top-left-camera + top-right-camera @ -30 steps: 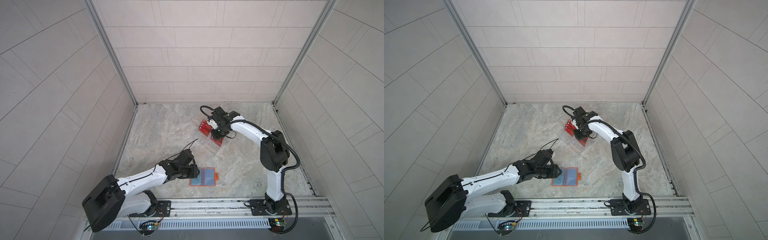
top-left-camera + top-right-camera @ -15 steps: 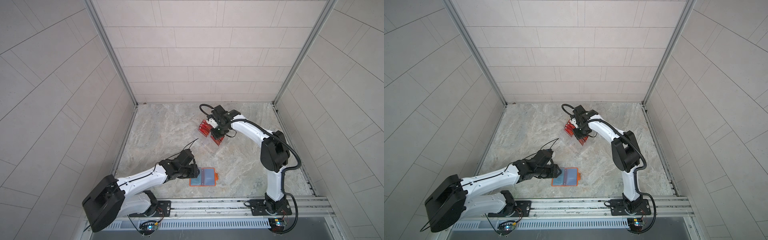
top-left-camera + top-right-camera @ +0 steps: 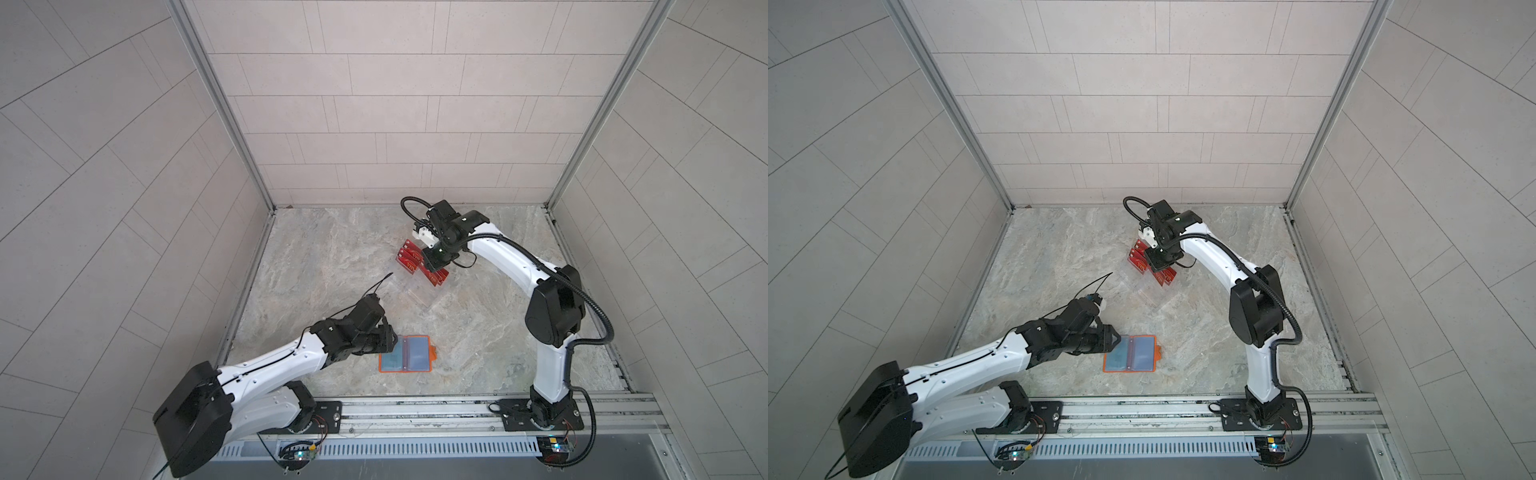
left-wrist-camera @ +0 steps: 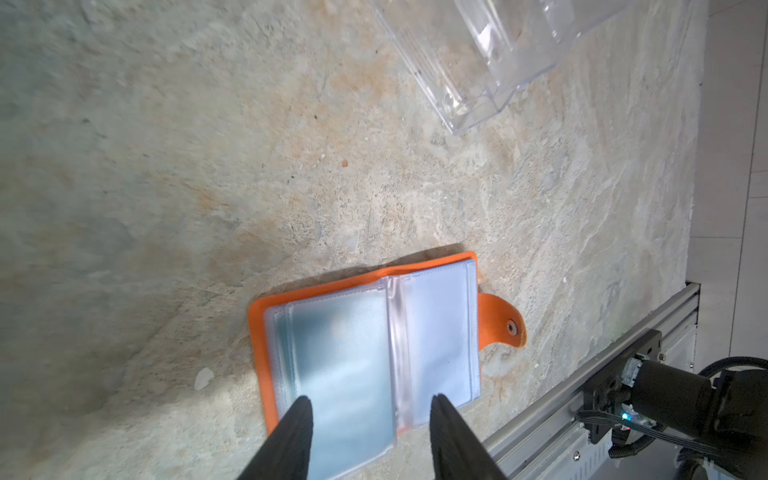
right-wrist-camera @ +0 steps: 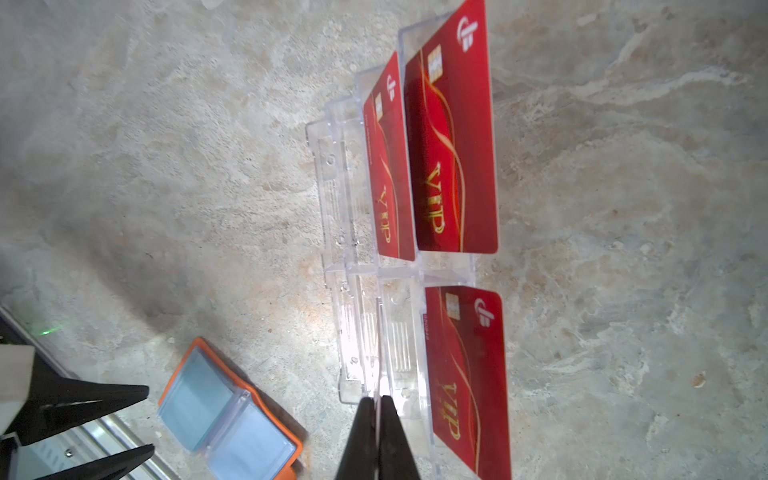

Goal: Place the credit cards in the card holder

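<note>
Both top views — card holder (image 3: 409, 354) (image 3: 1133, 354) lies open on the bench (image 3: 332, 257), left end effector (image 3: 391, 338) at its edge; red credit cards (image 3: 409, 257) stand in the clear rack (image 3: 419, 293). Left wrist: jaws half open, empty (tips over the card holder (image 4: 374, 332)). Right wrist: right end effector (image 5: 378, 401) pinched shut on one card (image 5: 378, 353), edge-on.

Edge-on card (image 5: 378, 349) in the right fingers (image 5: 363, 436), face unseen; clear rack (image 4: 478, 62) cropped at the edge.
</note>
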Controlling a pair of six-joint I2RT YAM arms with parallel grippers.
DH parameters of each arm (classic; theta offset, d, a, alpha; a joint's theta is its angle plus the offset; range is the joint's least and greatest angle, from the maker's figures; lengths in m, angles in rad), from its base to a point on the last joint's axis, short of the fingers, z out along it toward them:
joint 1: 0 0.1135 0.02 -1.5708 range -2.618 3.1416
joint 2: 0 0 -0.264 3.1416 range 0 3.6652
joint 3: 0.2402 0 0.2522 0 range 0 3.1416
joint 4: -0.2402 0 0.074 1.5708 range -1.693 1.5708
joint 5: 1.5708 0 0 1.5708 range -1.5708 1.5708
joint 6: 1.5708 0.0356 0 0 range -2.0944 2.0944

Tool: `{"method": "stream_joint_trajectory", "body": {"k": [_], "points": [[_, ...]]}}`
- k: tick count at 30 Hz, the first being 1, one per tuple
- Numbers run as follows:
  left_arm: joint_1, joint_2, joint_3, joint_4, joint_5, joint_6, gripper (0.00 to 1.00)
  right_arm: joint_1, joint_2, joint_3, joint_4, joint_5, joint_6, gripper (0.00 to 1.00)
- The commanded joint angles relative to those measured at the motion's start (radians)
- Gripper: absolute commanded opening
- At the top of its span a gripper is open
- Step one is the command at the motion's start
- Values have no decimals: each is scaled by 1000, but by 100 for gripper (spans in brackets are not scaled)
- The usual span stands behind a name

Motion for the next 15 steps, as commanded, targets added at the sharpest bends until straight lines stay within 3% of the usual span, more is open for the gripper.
{"method": "stream_joint_trajectory", "body": {"k": [1,9,12,15], "points": [[-1,-49,-12,-27,-70,-19,50,-5,-130,-63,38,-155,65,0],[19,-130,-80,-26,-108,-39,52,-7,-342,-482,441,-523,361,0],[22,-150,-83,-54,-124,-38,52,7,-386,-588,517,-536,428,0],[24,-170,-67,-127,-123,-18,54,40,-463,-694,583,-465,480,0]]}}
